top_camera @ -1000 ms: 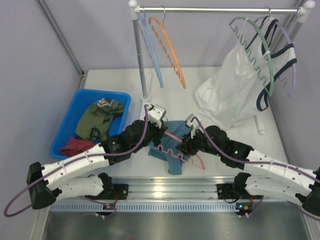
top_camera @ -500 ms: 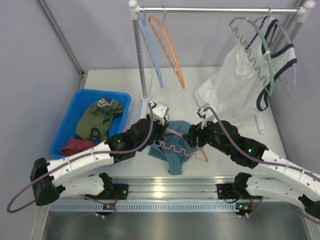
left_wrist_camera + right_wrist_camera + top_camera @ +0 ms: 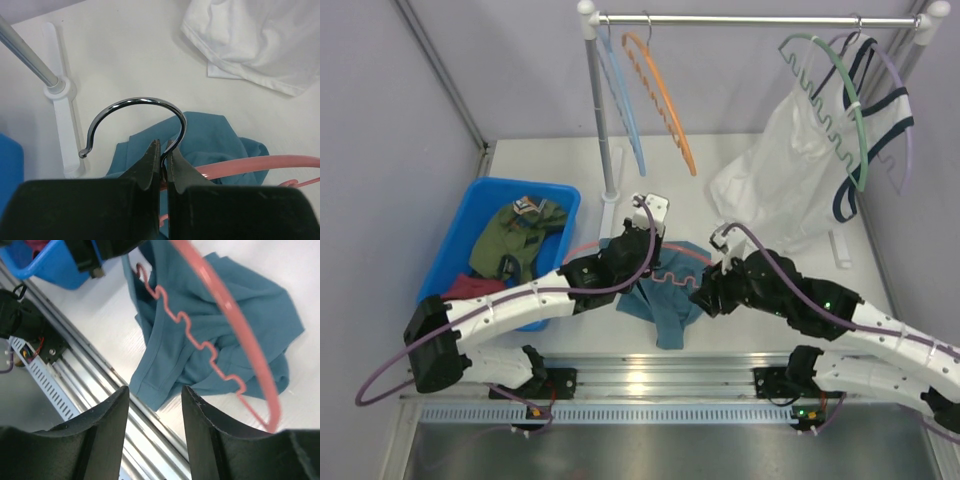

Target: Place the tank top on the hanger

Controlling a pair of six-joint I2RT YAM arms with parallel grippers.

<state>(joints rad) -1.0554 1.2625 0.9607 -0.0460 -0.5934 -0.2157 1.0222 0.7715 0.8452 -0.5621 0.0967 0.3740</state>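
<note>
The teal-blue tank top (image 3: 665,312) lies crumpled on the table between both arms; it also shows in the left wrist view (image 3: 215,135) and the right wrist view (image 3: 200,315). The salmon pink hanger (image 3: 672,275) hangs just above it. My left gripper (image 3: 642,232) is shut on the hanger's metal hook (image 3: 135,102), its jaws (image 3: 162,148) pinching the hook's stem. My right gripper (image 3: 702,297) is open and empty, just right of the tank top. In its own view it (image 3: 154,395) hovers over the garment's near hem, with the hanger (image 3: 250,365) arching across the fabric.
A blue bin (image 3: 490,185) at the left holds an olive-green garment (image 3: 515,235). The rack pole (image 3: 600,110) and its white base (image 3: 62,95) stand just behind my left gripper. An orange hanger (image 3: 665,100), a green hanger (image 3: 855,110) and a white top (image 3: 790,170) hang behind. The table's metal front rail (image 3: 100,390) lies close below.
My left gripper has moved back toward the rack pole, carrying the hanger along above the tank top. My right gripper has shifted a little to the right.
</note>
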